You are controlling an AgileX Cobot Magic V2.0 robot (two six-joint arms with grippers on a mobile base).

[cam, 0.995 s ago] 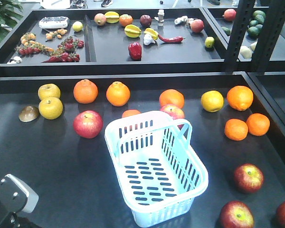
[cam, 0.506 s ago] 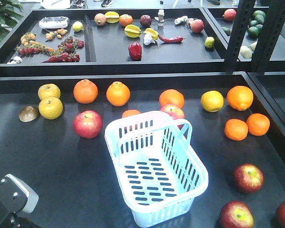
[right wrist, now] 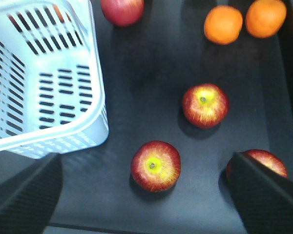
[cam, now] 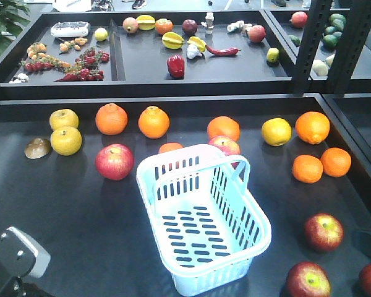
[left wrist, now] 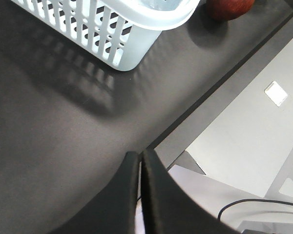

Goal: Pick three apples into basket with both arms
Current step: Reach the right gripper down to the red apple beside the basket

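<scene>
- Spread of right gripper (right wrist: 144,158) wide, nothing held; poised above red-and-yellow apple (right wrist: 155,165), stem up, between the two fingers (right wrist: 24,195).
- Second apple (right wrist: 205,105) at 1 o'clock from the first; third apple (right wrist: 263,163) at 3 o'clock, partly hidden behind one finger.
- Slotted plastic basket (right wrist: 98,87) at 10 o'clock from the first apple, near but not touching; empty in the front view.
- Left gripper (left wrist: 140,155) clenched on nothing, low over dark tabletop (left wrist: 63,146) near its front edge; basket corner at 11 o'clock and part of a dark red apple (left wrist: 229,6) at 1 o'clock in that wrist view.
- Likely handling: firm, fairly heavy for its size, smooth waxy skin, prone to roll or slip; bruisable under a hard squeeze.
- Best taken across the widest girth, one contact on each side, stem axis upright, centred before closing.
- Basket probably light and apt to slide if bumped; better to lower fruit in than drop it.
</scene>
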